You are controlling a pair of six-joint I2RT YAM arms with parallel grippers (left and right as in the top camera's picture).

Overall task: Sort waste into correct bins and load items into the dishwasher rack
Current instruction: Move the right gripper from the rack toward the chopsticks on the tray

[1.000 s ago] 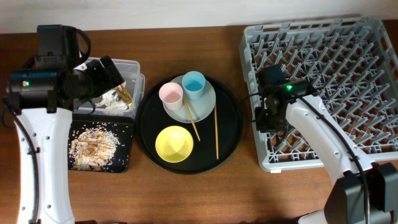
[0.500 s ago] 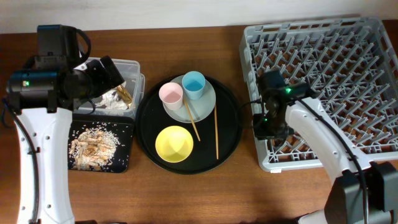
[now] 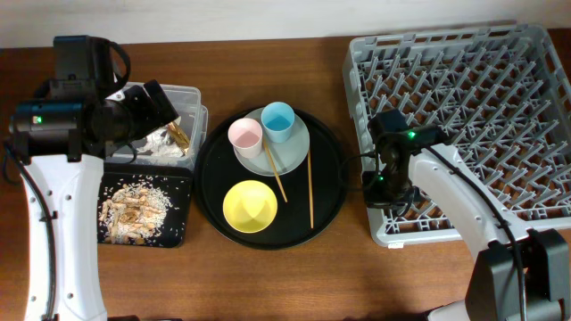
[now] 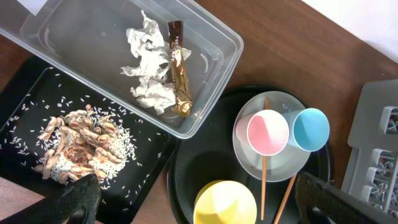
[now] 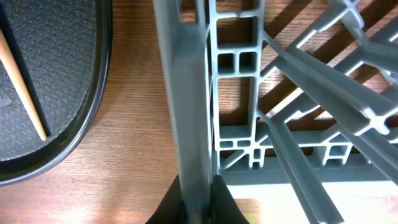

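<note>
two end effectors stand very differently. the right end effector [image 5: 199,194] has its fingers together on the large square grey plastic dishwasher rack [image 5: 186,93], pinching the thin upright wall that faces the large round black tray [image 5: 56,81], near the rack's front corner. the left end effector [image 4: 196,193] hangs spread wide above the clear rectangular plastic box [image 4: 68,37], gripping nothing.

the rack sits at the right of the brown wooden surface [image 3: 268,285], just beside the round tray. it is stiff moulded plastic, with lattice sides and rows of upright pegs. it is probably light for its bulk, but awkward. held at one point of the rim, it would likely pivot around that grip, so sliding it looks safer than lifting. the smooth wall could also slip between the pads.

in the clear box lie crumpled white paper [image 4: 146,68], soft and weightless, and a shiny gold-brown wrapper [image 4: 179,71], slick and creased. beige-brown crumbly scraps [image 4: 78,146] with rice-like bits fill the shallow black rectangular tray [image 4: 25,112].

on the round tray are a small pink cup [image 4: 267,132] and a small light-blue cup [image 4: 311,129], both on a pale grey-green round plate [image 4: 273,168]. a yellow bowl [image 4: 225,202] and thin wooden chopsticks [image 4: 263,180] lie there too. all look rigid and smooth. the cups are best taken by the rim, and the chopsticks are thin and likely to roll.
</note>
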